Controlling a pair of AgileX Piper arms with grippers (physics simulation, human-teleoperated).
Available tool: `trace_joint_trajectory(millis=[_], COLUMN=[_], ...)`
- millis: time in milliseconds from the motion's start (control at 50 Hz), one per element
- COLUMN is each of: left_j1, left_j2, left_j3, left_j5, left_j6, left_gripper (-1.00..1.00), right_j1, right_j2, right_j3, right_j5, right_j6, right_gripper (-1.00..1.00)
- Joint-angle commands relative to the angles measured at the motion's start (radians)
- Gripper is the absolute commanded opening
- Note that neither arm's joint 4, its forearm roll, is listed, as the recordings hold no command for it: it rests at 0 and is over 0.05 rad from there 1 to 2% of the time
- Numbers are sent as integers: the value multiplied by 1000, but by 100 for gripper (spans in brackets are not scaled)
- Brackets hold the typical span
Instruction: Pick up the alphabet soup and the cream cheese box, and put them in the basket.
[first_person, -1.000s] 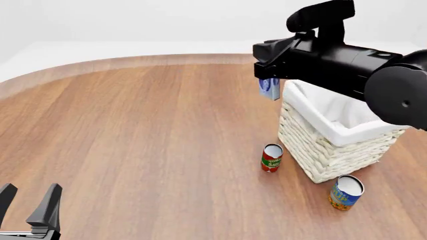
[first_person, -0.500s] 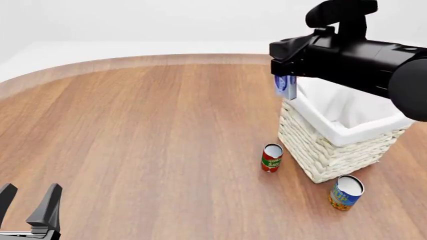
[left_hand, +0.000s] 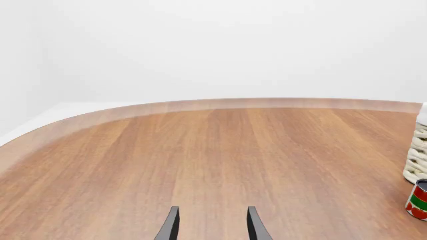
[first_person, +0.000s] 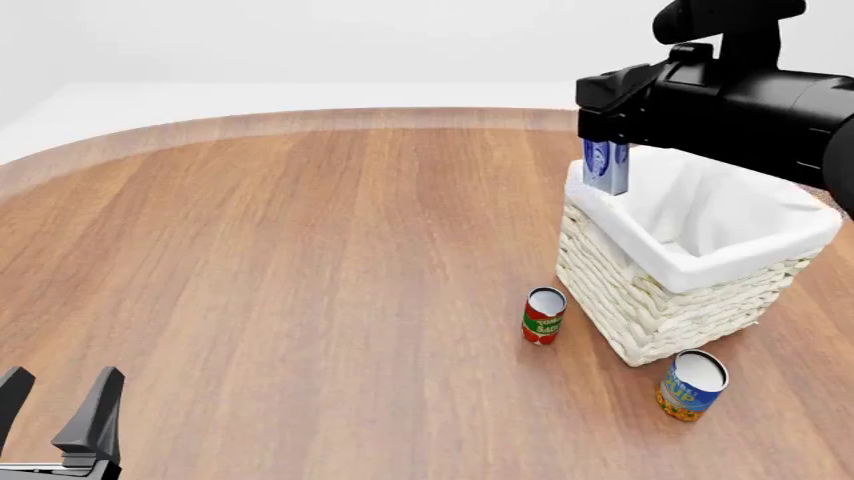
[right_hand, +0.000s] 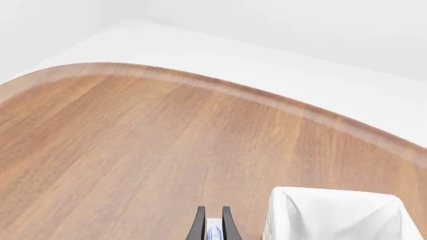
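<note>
Right claw (first_person: 607, 150): has carried the cream cheese box (first_person: 606, 166) rightward, from beside the basket's (first_person: 667, 300) far left corner to over that corner's cloth rim; clamped on the box, which hangs upright. Left claw (first_person: 56, 420): unmoved at the near left edge, fingers spread, holding nothing. Alphabet soup (first_person: 691, 385): on the worktop (first_person: 294, 260), just beside the basket's near corner. Red-and-green can (first_person: 542, 316): upright by the basket's left wall.
</note>
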Motion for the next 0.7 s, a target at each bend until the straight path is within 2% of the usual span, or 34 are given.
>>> trace_joint_trajectory(millis=[20,700], left_j1=[0,0], left_j2=[0,0], left_j3=[0,0], left_j5=[0,0], left_j6=[0,0], left_gripper=[100,100], right_j1=[-46,-203], right_j2=[6,52], right_j3=[-1,-40], right_j5=[8,46], right_j6=[10,-6], right_gripper=[-100,-100])
